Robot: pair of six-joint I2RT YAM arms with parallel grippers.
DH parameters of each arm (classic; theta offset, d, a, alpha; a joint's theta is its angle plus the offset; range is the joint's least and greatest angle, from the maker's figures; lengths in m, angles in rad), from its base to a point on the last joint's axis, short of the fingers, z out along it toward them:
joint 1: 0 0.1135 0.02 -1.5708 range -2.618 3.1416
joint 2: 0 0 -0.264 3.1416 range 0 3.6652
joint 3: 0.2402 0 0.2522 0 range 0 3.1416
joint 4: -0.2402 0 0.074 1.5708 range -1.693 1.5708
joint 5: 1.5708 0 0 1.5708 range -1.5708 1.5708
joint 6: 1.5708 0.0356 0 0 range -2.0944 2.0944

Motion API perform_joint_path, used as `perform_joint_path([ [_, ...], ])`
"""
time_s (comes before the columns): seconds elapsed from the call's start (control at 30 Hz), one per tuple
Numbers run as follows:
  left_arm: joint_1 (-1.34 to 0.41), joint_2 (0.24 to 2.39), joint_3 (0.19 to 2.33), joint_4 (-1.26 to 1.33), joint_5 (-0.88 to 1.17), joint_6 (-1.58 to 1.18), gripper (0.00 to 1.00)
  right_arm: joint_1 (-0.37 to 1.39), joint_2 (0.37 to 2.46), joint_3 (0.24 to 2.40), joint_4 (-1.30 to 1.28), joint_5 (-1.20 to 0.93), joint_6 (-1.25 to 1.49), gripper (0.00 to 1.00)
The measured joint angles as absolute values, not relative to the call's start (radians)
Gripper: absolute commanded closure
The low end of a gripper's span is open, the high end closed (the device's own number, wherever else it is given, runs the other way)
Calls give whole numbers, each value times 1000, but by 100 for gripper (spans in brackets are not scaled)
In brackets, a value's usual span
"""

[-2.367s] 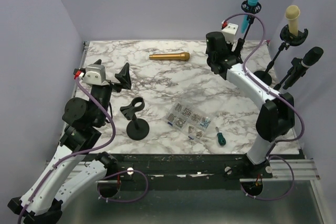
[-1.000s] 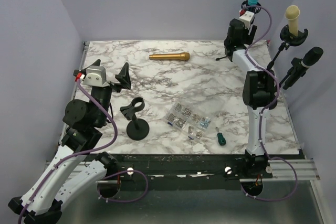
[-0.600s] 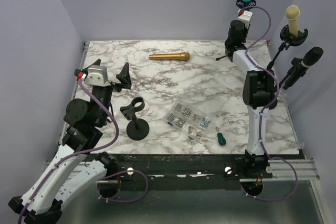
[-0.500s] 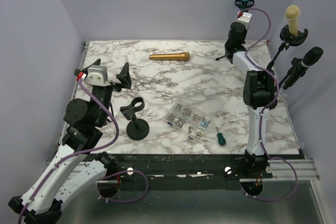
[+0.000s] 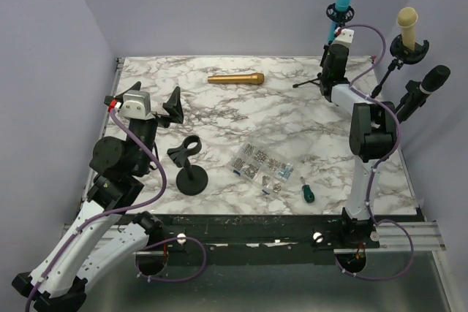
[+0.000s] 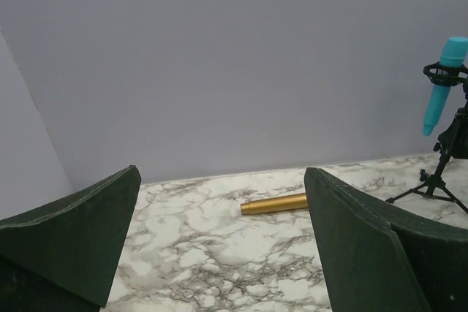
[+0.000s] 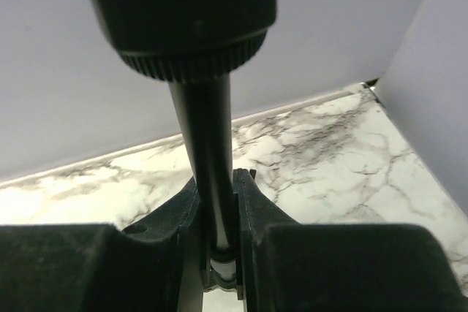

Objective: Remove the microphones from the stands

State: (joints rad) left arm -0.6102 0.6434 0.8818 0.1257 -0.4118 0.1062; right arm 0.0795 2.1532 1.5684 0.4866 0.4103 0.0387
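Since 2.4 s ago the right gripper (image 7: 219, 210) has moved a short way to the stand near the counter's back edge, right of centre. It is now clamped on the pole of the stand (image 7: 208, 144), below the blue microphone (image 5: 341, 4) sitting tilted in the clip on top. At the left edge, the left gripper (image 6: 219, 246) is spread wide and holds nothing. A steady hold on the pole should let the microphone slide out along its own axis without toppling the stand. Only the right wrist view shows the 2 fingers (image 7: 256, 206) pinching the pole. The left wrist view shows the clip ring and the feet.
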Motion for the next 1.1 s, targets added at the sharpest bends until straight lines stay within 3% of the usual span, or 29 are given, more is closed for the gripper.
perform_joint_path([
  [0.43,-610,657,882,126,-412,105,2,166,2020,1439,459,210,37,99],
  [0.83,-610,657,882,125,-412,104,2,412,1782,1365,420,107,36,99],
  [1.1,-610,643,882,126,-416,104,2,553,1774,1370,445,-58,101,99],
])
